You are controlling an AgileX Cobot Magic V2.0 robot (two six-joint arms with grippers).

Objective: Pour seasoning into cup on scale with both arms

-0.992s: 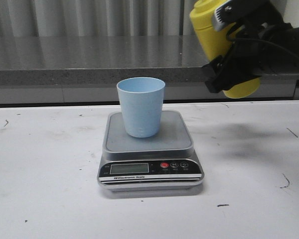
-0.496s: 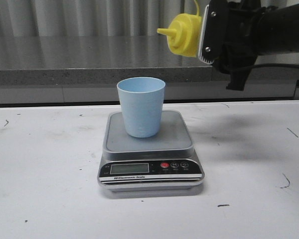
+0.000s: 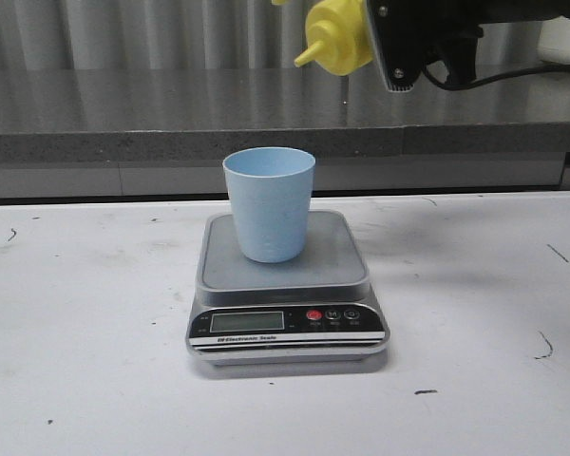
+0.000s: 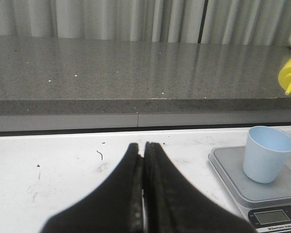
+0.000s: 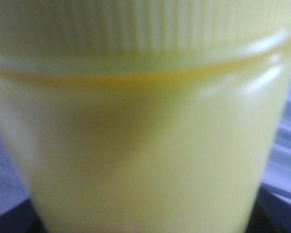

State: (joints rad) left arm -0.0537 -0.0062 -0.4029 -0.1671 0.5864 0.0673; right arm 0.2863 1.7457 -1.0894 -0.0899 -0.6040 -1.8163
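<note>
The bottle [image 3: 337,38] is held tipped in the right gripper [image 3: 399,43], nozzle aimed left, above and right of the cup [image 3: 269,204]; the left gripper [image 4: 143,194] is closed empty.

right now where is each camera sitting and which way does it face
Front view: faces forward over the table at the cup on the scale; the right gripper holds the bottle high.
Left wrist: low over the table, facing the counter; shut left gripper shows.
Right wrist: pressed close to the bottle, which fills the view.
Front and left wrist views share cup, scale and bottle.
</note>
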